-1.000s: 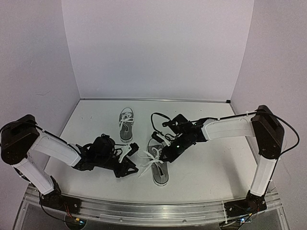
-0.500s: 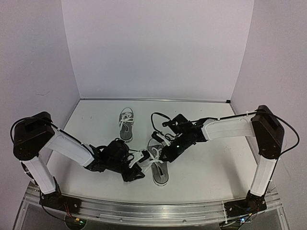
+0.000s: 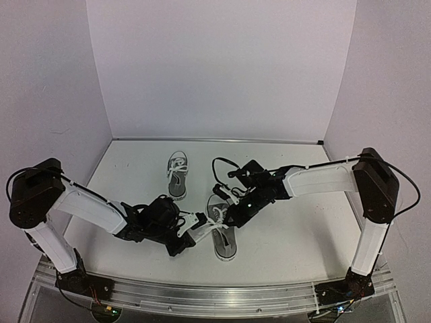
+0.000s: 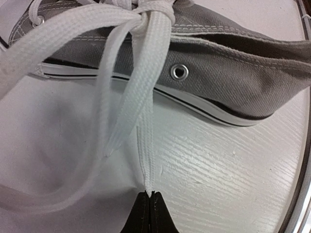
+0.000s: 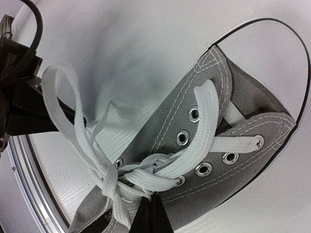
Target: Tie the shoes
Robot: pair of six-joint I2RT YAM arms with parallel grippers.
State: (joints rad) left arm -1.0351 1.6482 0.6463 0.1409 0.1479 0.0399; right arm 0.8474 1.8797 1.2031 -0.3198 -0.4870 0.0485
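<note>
Sneaker (image 3: 227, 247) nearest the arms lying lengthwise on the table (image 3: 296, 229), between the two grippers. Far sneaker (image 3: 177, 173) set farther back and well apart, not in hand at this moment. Left gripper (image 3: 196, 225) low beside the sneaker's flank, pinched tight on a single strand of the laces (image 4: 146, 111), jaws meeting with only the flat tape between them. Held so, judging by the slant, to draw that strand out sideways from the knot (image 4: 150, 9) and hold it taut rather than slack on the table. Right gripper (image 3: 225, 219) down over the eyelet rows from the opposite side, closed to a narrow wedge with tips right at the knot in its own wrist view. Apparently pinning the crossing there, to stop any slipping during the pull from the other side. Cannot tell which: tape truly caught between those tips, or merely pressed under them. One large loop (image 5: 68, 109) standing out toward the left gripper, with thinner tails trailing across the table. Probably mid-bow: crossing cinched, loop formed, not yet snugged. Next move, by this reading: a steady outward pull without dragging the light sneaker off its spot, hence the anchoring hold at the knot. Risks: strand sliding out of so thin a pinch, or the loop pulling clean through.
</note>
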